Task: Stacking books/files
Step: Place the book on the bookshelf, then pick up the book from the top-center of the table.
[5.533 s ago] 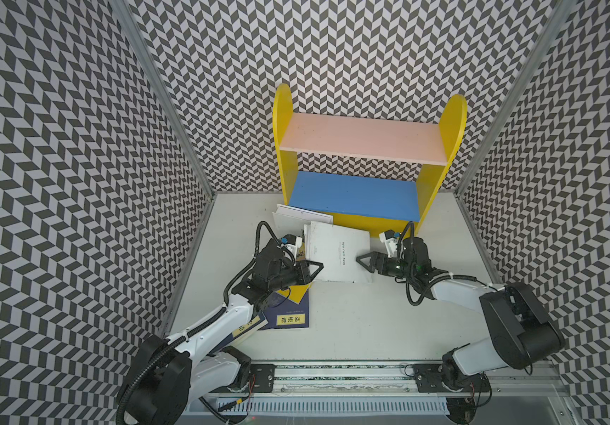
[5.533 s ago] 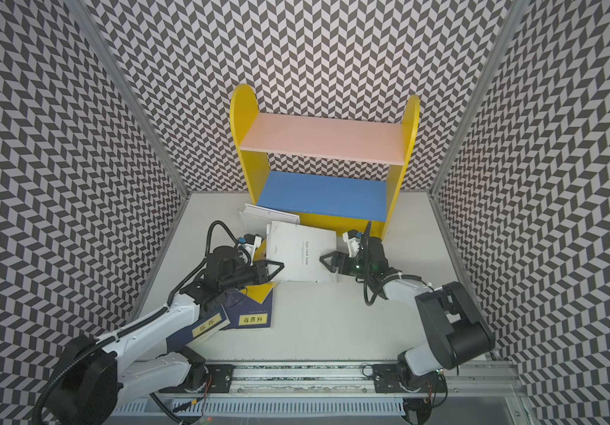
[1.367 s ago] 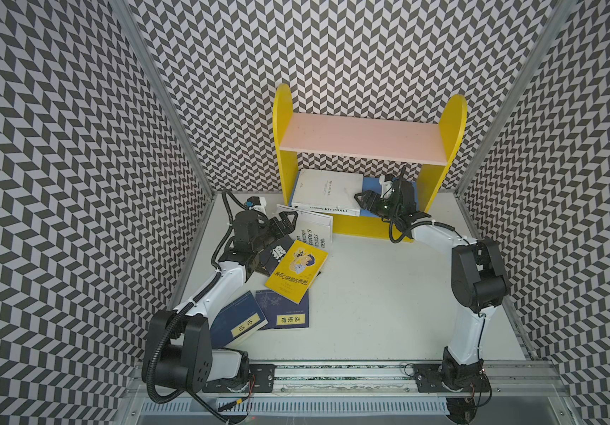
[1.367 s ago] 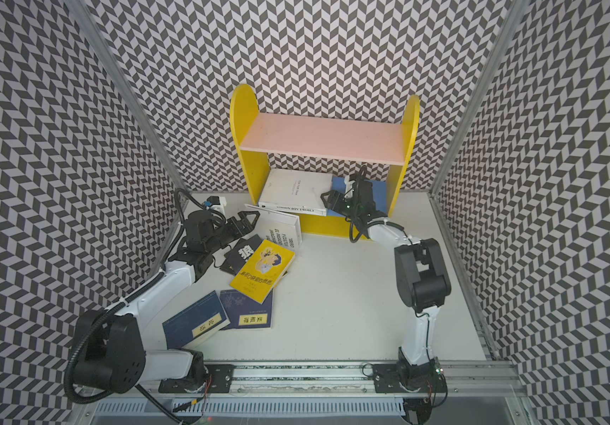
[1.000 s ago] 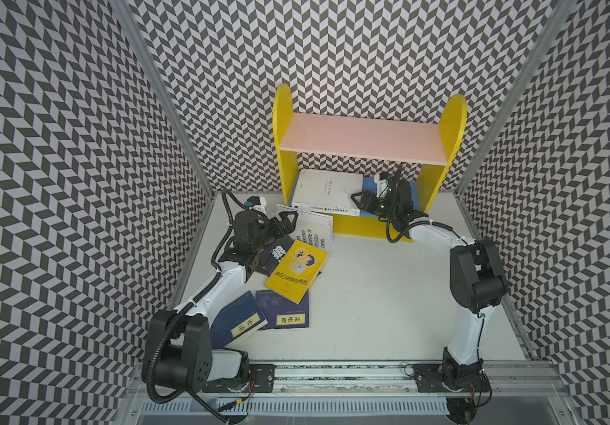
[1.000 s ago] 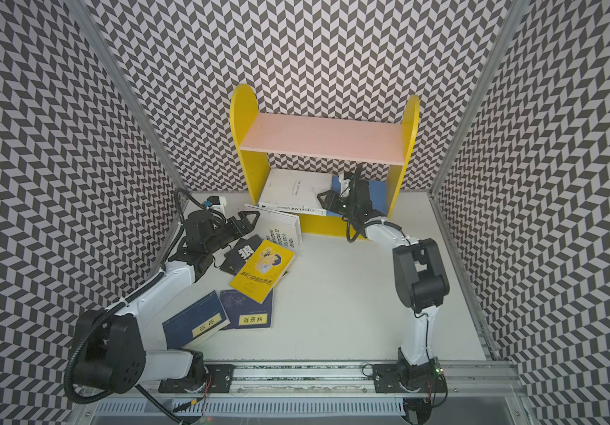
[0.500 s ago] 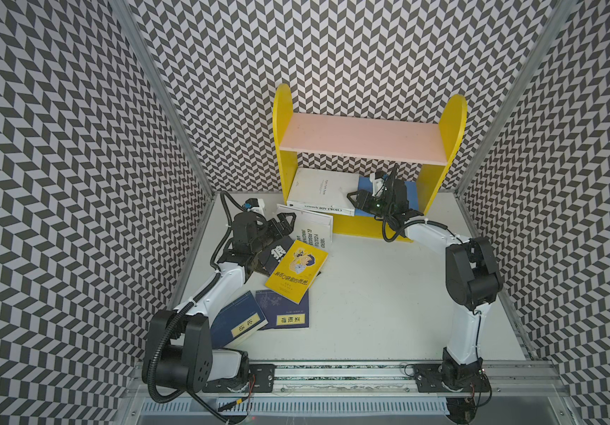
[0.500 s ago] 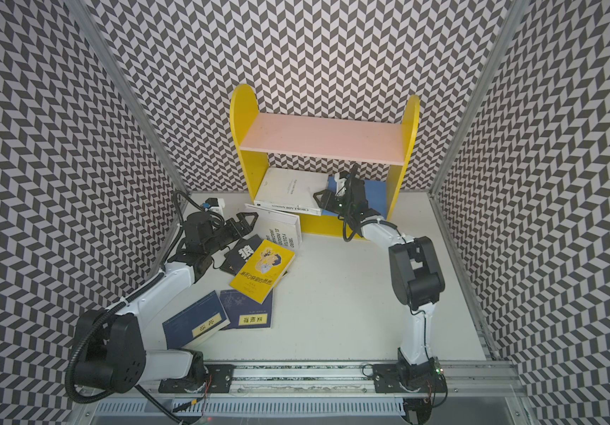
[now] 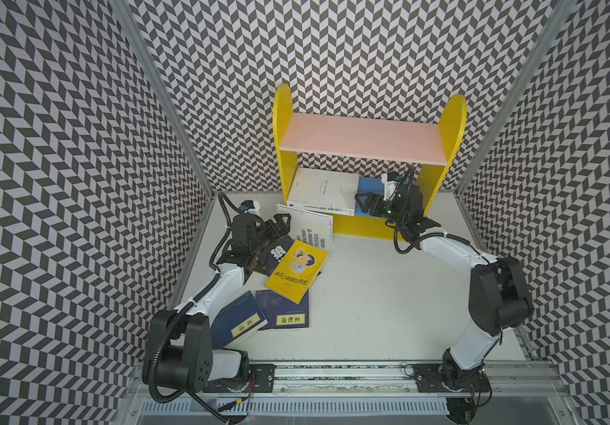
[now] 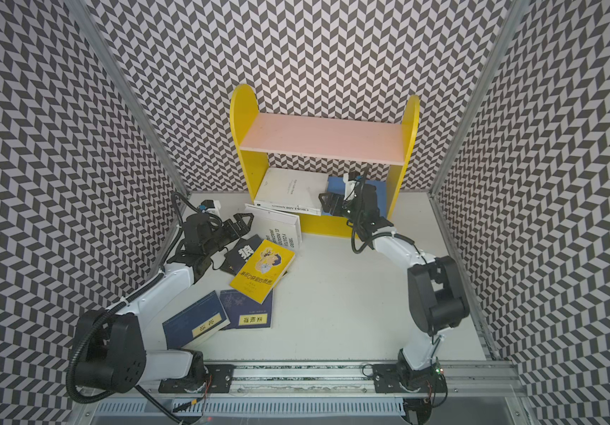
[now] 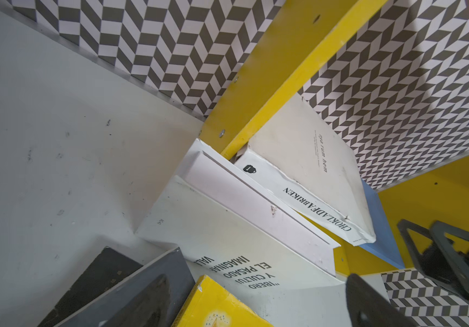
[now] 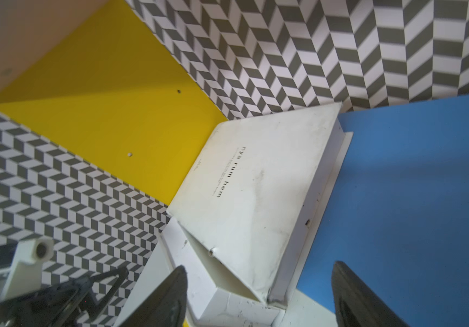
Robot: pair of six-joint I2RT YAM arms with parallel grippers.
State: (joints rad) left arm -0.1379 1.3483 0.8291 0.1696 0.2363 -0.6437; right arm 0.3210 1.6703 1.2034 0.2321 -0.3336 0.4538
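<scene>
White arm links (image 9: 447, 248), black joints (image 9: 498, 298), black cables (image 9: 227, 210).

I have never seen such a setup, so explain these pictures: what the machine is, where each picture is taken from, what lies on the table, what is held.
The machine is two robot arms fixed at the near edge of a white table: the left arm and the right arm, each ending in two jaws. Two pictures look down from overhead; two come from a camera on each wrist. On the table stands a yellow shelf unit. One white book lies on its blue board; the right arm's open jaws are just to the right of it. On the table lie a second white book, a black book, a yellow cartoon book and two navy books. The left jaws are open too; nothing is held.
</scene>
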